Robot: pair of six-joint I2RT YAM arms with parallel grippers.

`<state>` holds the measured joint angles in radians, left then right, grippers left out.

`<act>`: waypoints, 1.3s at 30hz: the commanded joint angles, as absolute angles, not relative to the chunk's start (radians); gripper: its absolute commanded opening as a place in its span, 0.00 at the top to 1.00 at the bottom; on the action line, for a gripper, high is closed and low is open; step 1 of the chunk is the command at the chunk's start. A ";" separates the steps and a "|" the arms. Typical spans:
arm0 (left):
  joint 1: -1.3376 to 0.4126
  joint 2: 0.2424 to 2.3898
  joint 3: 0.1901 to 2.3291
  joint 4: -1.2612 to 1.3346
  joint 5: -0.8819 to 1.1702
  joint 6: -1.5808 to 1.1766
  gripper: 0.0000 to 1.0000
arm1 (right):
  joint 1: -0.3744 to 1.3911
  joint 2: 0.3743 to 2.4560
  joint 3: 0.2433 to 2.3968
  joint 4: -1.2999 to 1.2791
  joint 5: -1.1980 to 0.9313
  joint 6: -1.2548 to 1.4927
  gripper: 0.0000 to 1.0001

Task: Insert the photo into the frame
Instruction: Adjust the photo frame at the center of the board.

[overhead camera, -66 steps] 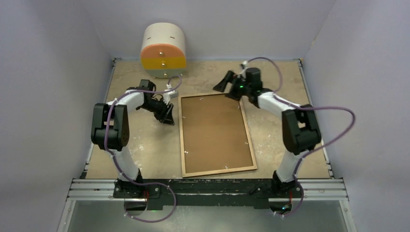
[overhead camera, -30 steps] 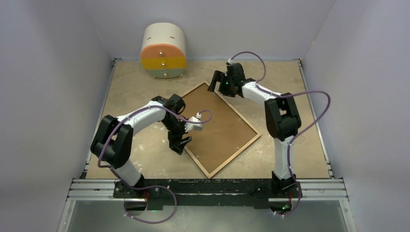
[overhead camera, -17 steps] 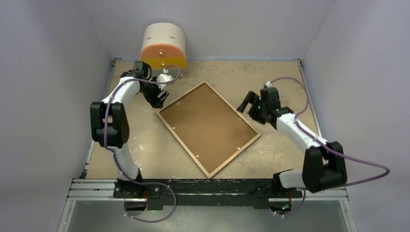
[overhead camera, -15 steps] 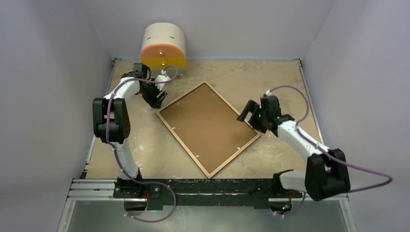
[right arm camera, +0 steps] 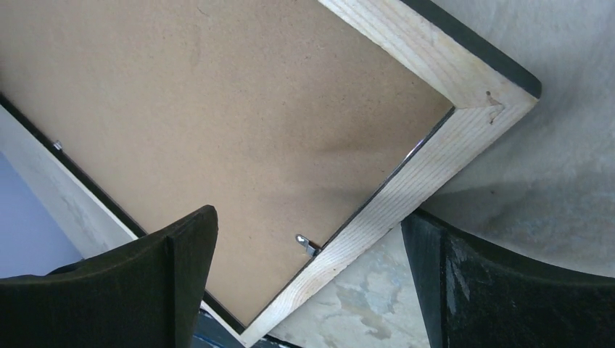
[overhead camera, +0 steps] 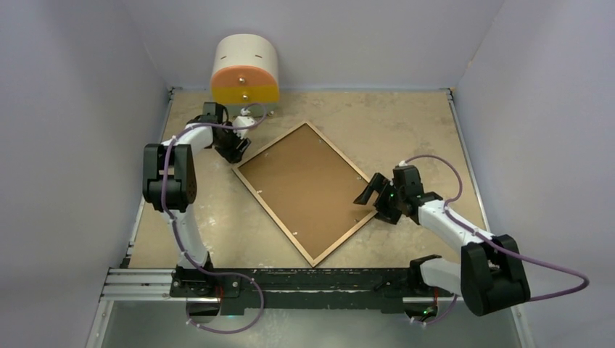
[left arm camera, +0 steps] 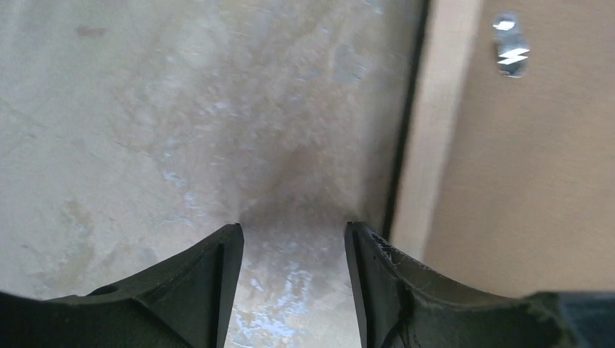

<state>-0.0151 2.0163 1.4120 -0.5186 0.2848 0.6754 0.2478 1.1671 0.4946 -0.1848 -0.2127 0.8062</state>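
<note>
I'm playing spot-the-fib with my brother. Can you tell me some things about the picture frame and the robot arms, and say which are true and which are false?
1. The frame lies with its brown back facing up. True.
2. The photo is lying on top of the frame. False: no photo shows in any view.
3. The right end effector is open wide at a corner of the frame. True.
4. The left end effector is holding the frame. False: its fingers are apart with only bare table between them, and the frame's edge is beside it.
5. The frame sits square to the table's edges. False: it is turned at a slant.
</note>
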 commanded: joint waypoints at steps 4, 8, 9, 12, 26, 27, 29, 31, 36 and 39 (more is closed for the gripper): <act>-0.047 1.966 1.270 -0.650 0.349 0.826 0.45 | 0.208 1.327 0.578 -0.042 -0.245 0.816 0.01; -0.074 1.898 1.187 -0.727 0.404 0.908 0.46 | 0.175 1.408 0.688 -0.059 -0.210 0.783 0.01; -0.083 1.876 1.149 -0.747 0.418 0.926 0.46 | 0.165 1.420 0.713 -0.065 -0.201 0.777 0.01; -0.110 1.803 1.062 -0.827 0.466 0.993 0.46 | 0.150 1.449 0.768 -0.078 -0.165 0.762 0.01; -0.039 1.717 1.030 -0.991 0.674 1.000 0.46 | 0.167 1.451 0.938 -0.088 -0.063 0.702 0.11; -0.031 1.736 1.045 -0.989 0.692 0.974 0.46 | 0.195 1.442 0.931 -0.066 -0.079 0.709 0.12; -0.014 1.767 1.062 -0.997 0.752 0.949 0.46 | 0.285 1.438 0.919 0.006 -0.119 0.723 0.13; -0.010 1.796 1.069 -1.013 0.787 0.964 0.46 | 0.373 1.471 0.925 0.066 -0.186 0.743 0.15; 0.000 1.843 1.077 -0.995 0.770 0.955 0.52 | 0.581 1.624 0.968 0.222 -0.298 0.820 0.23; 0.000 1.856 1.073 -0.972 0.751 0.947 0.56 | 0.679 1.725 1.018 0.280 -0.326 0.845 0.26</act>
<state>-0.0067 1.8236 1.0649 -1.0073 0.7414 0.9531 0.5896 1.6360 0.9489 0.1577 -0.2401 0.7872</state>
